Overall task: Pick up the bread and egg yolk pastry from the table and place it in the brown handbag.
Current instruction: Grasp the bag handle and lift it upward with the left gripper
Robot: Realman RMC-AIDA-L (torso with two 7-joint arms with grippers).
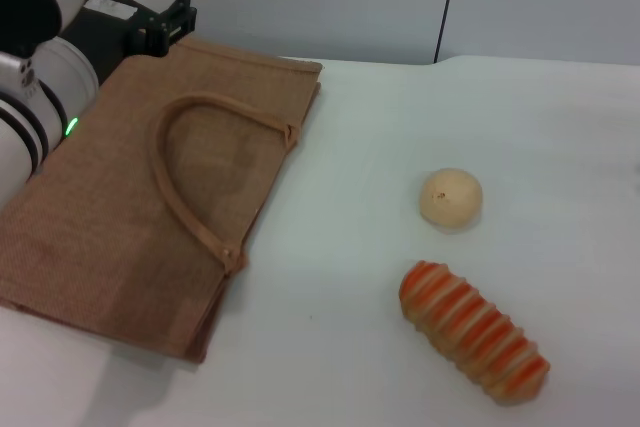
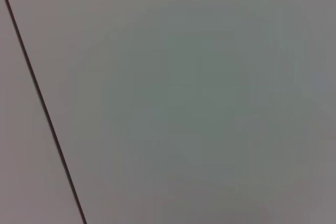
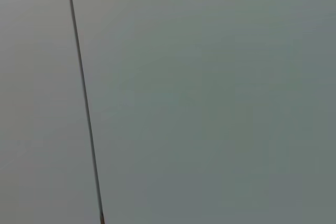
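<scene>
So, our rundown of the scene, item by item:

Brown handbag (image 1: 130,207): we see it lying flat on the white table (image 1: 350,247), on the left side, with one looped tan handle (image 1: 190,172) resting on top of the weave.

Egg yolk pastry (image 1: 451,198): sits on the table to the right of the bag, well apart from it, nothing touching it.

Bread (image 1: 473,330): striped loaf lying diagonally, nearer to us than the pastry and close to it, with a gap between them.

Left gripper (image 1: 160,22): dark, up at the far left corner by the bag's far edge, holding nothing we can see; it is wide open.

Right gripper: we don't see it in the head view.

Wrist views: both just show a plain grey wall (image 2: 199,98) with a dark seam (image 3: 84,98).
</scene>
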